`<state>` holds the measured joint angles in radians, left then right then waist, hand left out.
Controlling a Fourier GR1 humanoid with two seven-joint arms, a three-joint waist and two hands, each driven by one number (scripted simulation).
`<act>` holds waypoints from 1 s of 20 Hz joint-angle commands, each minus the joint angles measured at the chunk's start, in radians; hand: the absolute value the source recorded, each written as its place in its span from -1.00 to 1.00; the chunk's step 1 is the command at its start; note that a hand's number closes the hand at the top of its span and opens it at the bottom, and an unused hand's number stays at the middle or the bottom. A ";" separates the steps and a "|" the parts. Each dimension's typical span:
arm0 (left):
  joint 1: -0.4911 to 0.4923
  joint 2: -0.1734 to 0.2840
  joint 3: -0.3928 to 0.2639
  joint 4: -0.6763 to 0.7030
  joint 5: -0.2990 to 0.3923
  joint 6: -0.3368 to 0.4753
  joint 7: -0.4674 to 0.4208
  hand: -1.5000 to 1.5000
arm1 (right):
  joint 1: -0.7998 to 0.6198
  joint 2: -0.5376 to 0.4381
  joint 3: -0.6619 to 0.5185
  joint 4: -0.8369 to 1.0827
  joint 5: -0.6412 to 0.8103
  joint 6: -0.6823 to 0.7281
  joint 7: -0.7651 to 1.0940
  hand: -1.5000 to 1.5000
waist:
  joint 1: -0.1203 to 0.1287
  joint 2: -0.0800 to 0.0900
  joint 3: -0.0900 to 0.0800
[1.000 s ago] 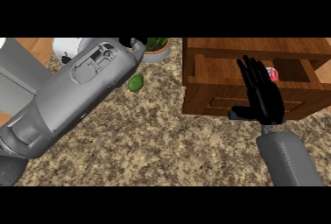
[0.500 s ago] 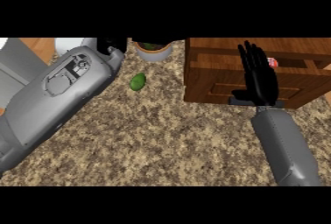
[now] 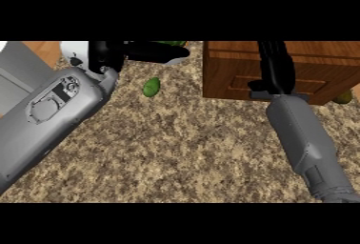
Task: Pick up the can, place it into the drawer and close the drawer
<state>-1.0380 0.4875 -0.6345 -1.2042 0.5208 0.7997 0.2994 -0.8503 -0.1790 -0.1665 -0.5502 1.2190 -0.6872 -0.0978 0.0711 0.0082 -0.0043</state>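
Note:
The wooden drawer (image 3: 309,81) at the upper right shows only its front panel, flush with the cabinet. My right hand (image 3: 275,66) lies flat against that front, fingers straight and pointing away from me, holding nothing. The can is out of sight in this view. My left hand (image 3: 141,50) is at the top edge left of the cabinet, fingers stretched out over a grey plant pot, holding nothing. Its grey forearm (image 3: 56,114) fills the left side.
A small green fruit (image 3: 151,86) lies on the speckled counter (image 3: 190,143) between my arms. A potted green plant sits at the top edge. Another yellowish-green item (image 3: 345,97) peeks out at the cabinet's right corner.
The drawer was open with the red can showing inside; my right hand has pushed it in, and the can no longer shows. The view has shifted downward.

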 commanded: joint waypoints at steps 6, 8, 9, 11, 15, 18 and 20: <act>0.158 0.015 -0.003 -0.102 -0.040 -0.011 -0.068 -1.00 | -0.185 0.011 -0.036 0.214 0.020 -0.071 0.045 -1.00 | 0.022 0.017 0.005; 0.144 0.069 0.042 -0.129 -0.007 -0.064 -0.038 -1.00 | -0.205 -0.029 -0.062 0.232 -0.008 -0.056 0.017 -1.00 | 0.029 0.019 0.006; 0.145 0.050 0.021 -0.140 -0.027 -0.029 -0.019 -1.00 | -0.198 -0.031 -0.063 0.253 -0.007 -0.075 -0.001 -1.00 | 0.027 0.019 0.007; 0.189 0.067 0.017 -0.174 -0.037 -0.030 -0.022 -1.00 | -0.230 -0.026 -0.067 0.268 -0.008 -0.064 0.007 -1.00 | 0.022 0.013 0.006; 0.176 0.042 0.023 -0.150 -0.052 -0.028 -0.036 -1.00 | -0.281 -0.026 -0.079 0.301 -0.006 -0.067 0.021 -1.00 | 0.028 0.025 0.007; 0.181 0.067 0.037 -0.185 -0.049 -0.040 -0.027 -1.00 | -0.320 -0.051 -0.102 0.309 -0.038 -0.002 -0.035 -1.00 | 0.042 0.025 0.007; 0.206 0.057 0.043 -0.159 -0.054 -0.035 -0.046 -1.00 | -0.291 -0.011 -0.153 0.289 -0.105 -0.037 -0.100 -1.00 | 0.023 0.026 0.008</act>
<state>-0.8557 0.5346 -0.6099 -1.3613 0.4663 0.7742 0.2646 -1.0924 -0.2305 -0.2526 -0.2441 1.1975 -0.7007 -0.1527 0.0784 0.0302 0.0032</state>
